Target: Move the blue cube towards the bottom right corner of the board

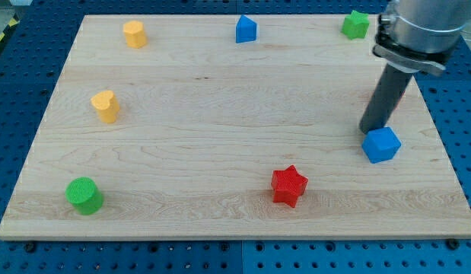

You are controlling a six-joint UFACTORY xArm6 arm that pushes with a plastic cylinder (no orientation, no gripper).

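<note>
Blue cube (382, 144) sits near the board's (220, 114) right edge, above the bottom right corner. My tip (370, 131) rests against its upper left side. No pincer fitted, only a rod. Judged light, rigid, likely to slide easily yet swivel; push through its centre. Red star (288, 186) lies well apart, toward the bottom edge.

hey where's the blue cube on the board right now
The blue cube sits near the view's right edge of the board, in its lower half, right of the red star. My tip is just above-left of it, apparently touching.
</note>
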